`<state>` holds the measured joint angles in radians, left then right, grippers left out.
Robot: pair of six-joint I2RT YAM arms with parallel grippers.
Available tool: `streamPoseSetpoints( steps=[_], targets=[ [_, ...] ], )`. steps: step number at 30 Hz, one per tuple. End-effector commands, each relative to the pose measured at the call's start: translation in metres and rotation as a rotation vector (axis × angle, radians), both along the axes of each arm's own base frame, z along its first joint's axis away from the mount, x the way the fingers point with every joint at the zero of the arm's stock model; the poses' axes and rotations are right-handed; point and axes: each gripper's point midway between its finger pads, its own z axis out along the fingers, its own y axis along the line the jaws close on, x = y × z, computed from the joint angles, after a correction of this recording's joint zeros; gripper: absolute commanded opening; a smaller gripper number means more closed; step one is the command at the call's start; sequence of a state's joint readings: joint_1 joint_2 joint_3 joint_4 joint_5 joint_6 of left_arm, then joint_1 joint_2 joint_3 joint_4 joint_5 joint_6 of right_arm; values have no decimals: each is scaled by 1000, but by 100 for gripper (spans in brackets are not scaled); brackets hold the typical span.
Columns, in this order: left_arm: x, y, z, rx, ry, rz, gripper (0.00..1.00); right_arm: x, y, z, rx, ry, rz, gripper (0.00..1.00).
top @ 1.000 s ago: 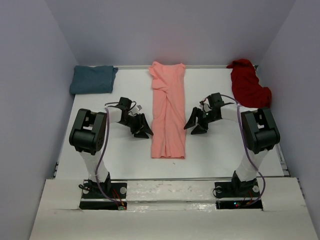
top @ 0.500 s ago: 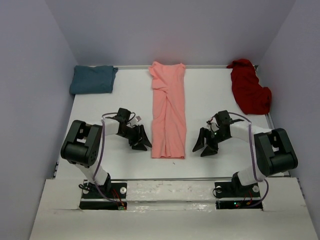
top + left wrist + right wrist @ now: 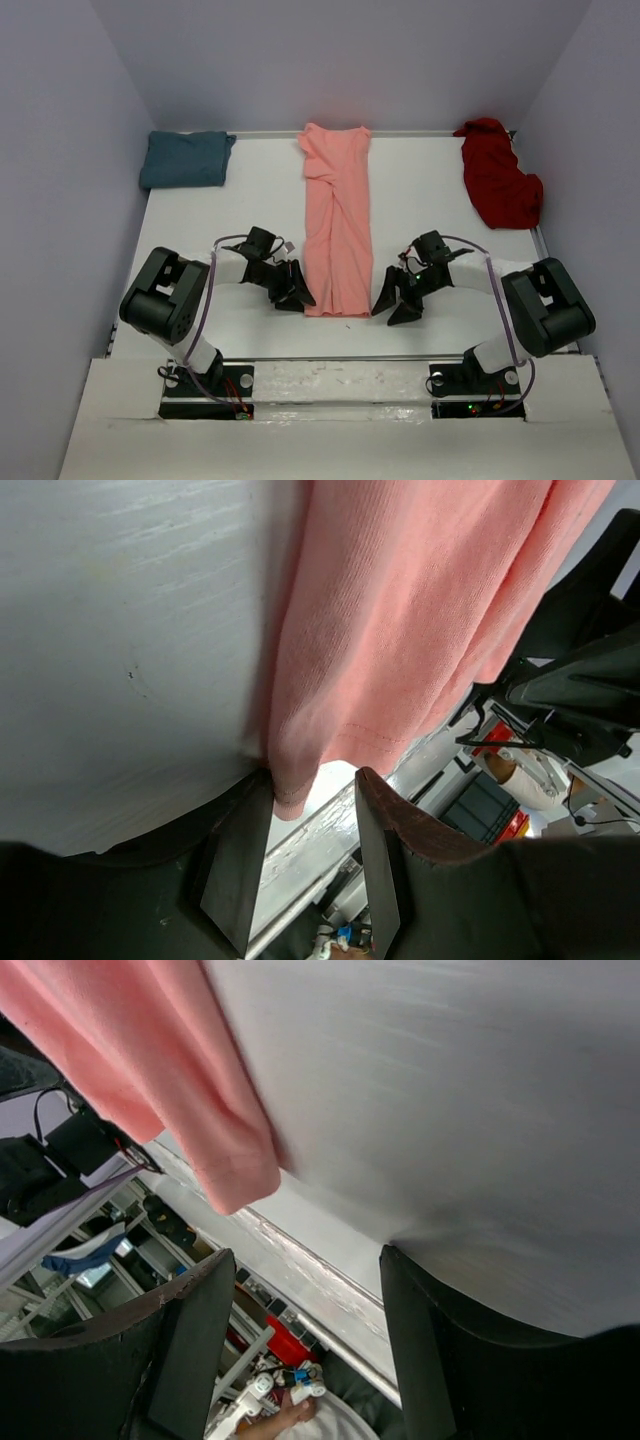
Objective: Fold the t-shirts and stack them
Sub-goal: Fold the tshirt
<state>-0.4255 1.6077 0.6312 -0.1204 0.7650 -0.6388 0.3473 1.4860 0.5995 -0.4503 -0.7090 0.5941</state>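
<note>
Jaws apparently empty beside pink t-shirt (image 3: 337, 230); white table (image 3: 220, 210), lavender walls (image 3: 340, 60).

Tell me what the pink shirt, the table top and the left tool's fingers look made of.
Pink shirt: soft knit fabric, likely cotton, matte; fine ribbed weave and a stitched hem show. Table top: hard, smooth white surface, perhaps painted or laminated; faint streaks. Left tool: its fingers look like matte black plastic, one edged with a brownish pad, perhaps rubber or felt.
</note>
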Motion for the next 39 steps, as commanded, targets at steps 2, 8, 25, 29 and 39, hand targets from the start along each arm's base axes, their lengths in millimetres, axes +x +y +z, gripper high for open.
streamPoseSetpoints(
  steps=[2,8,25,29,39],
  targets=[
    [-13,20,-30,139,18,29,54,10,19,-12,-19,-37,-16,66],
    [-11,19,-29,138,20,31,54,25,28,-17,-25,-50,-17,66],
    [-16,23,-31,168,43,17,54,38,31,-21,-42,-55,0,53],
    [-16,23,-32,168,50,13,54,32,28,-19,-50,-45,0,50],
    [-28,31,-34,200,83,-17,52,26,25,-15,-57,-36,10,48]
  ],
)
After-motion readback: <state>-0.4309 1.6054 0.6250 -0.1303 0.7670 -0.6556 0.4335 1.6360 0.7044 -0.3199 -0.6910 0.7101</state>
